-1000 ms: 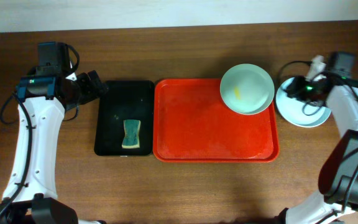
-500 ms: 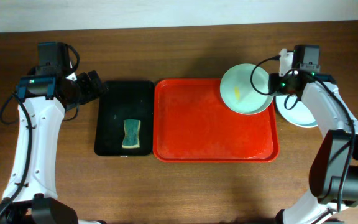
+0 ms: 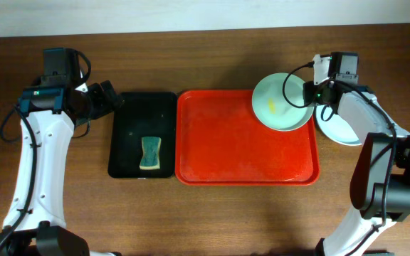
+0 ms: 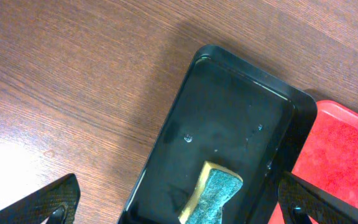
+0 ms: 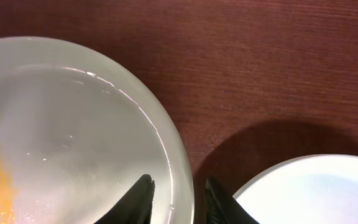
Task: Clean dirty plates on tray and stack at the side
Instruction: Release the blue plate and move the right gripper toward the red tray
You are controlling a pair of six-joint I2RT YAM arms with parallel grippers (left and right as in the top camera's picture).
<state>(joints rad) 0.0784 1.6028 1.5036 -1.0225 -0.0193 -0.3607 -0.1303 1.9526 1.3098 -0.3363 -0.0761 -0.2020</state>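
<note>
**While One Arm Hangs Back, the Other Reaches a Dirty Plate**

Where the red tray (image 3: pixel 226 156) has its far right corner, a round pale green plate (image 3: pixel 282 103) sits on it. The plate is smooth and shiny, with a low curved rim. Its far edge sticks out past the tray's raised rim, over the brown wooden desk (image 3: pixel 205 213). A small yellow smear (image 3: pixel 272 107) marks the inside of the plate.

The right jaws are at the plate's right edge. One black finger (image 5: pixel 142 199) is inside the plate and the other is outside, with the thin rim between them. The gap is narrow, but I cannot tell if they are pinching the rim.

Just to the right of the tray, another pale, glossy plate (image 3: pixel 344 128) lies on the desk. The right arm (image 3: pixel 365 117) hides part of it.

The left jaws are wide open, holding nothing, above the desk by the black tray's (image 3: pixel 130 135) left side. That tray is smaller, shiny, with rounded corners. A rough green and yellow sponge (image 3: pixel 149 153) lies in it.
</note>
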